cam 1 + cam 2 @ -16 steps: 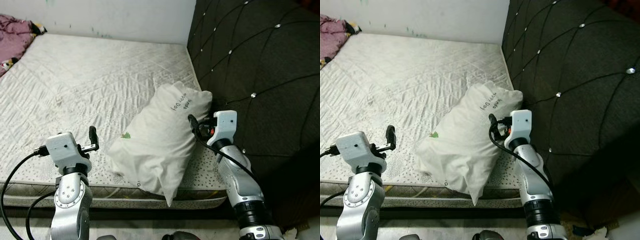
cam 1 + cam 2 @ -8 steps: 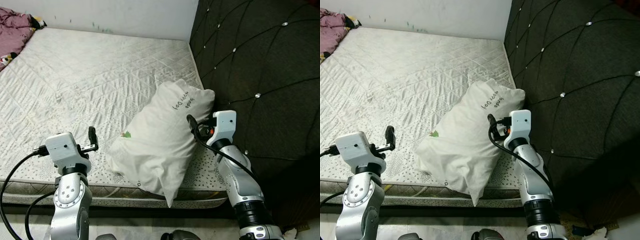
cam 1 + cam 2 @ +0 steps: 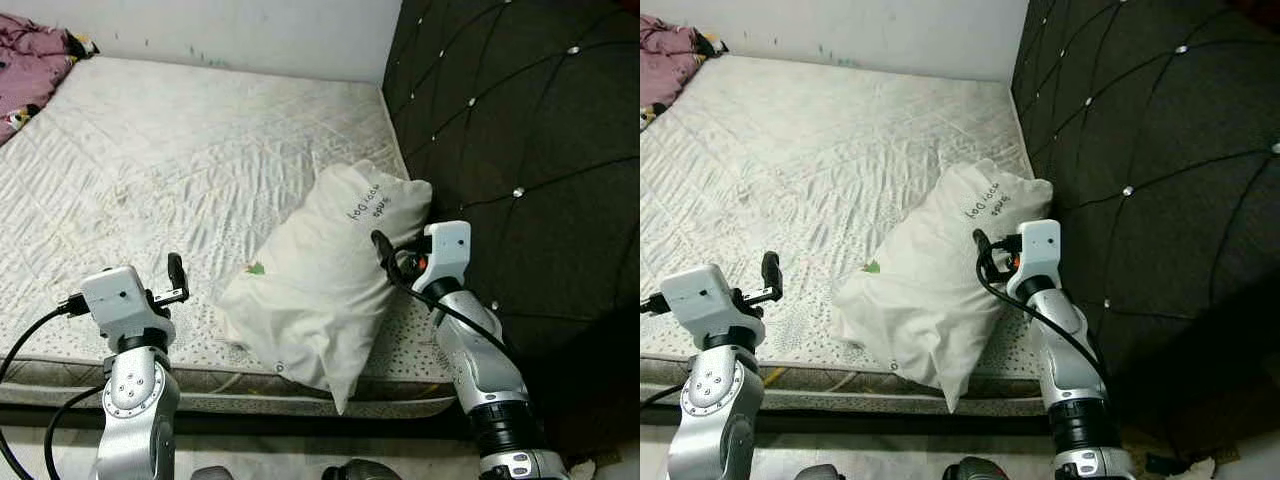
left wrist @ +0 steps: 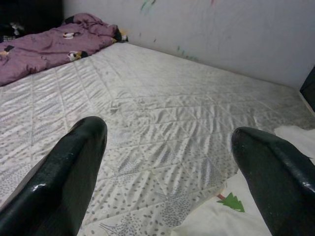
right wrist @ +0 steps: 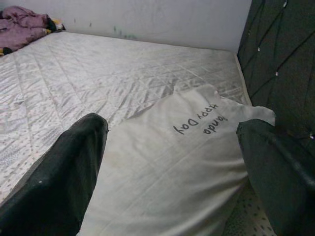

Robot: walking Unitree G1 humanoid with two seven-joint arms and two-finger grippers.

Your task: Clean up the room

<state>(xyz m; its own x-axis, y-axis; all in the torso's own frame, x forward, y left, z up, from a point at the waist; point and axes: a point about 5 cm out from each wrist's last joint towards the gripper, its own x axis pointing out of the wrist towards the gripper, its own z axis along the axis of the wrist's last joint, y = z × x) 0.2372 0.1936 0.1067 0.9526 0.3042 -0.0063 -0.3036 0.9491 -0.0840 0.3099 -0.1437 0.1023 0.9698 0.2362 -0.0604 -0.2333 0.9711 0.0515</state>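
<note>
Lower centre of the frame, a pillow [image 3: 325,285] lies on the bed [image 3: 180,150]; both grippers, left [image 4: 172,162] and right [image 5: 172,162], fingers apart

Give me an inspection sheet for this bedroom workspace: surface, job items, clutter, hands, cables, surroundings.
Surface: bare white quilted mattress, no sheet.
Job's things: white pillow with printed lettering, lying near the mattress's front edge beside the headboard.
Clutter: purple blanket bunched at the mattress's far left corner.
Hands: left hand open, above the front edge, left of the pillow; right hand open, at the pillow's right side.
Cables: black cables loop off the left wrist, and more at the right wrist.
Surroundings: dark tufted headboard on the right; white wall behind.
</note>
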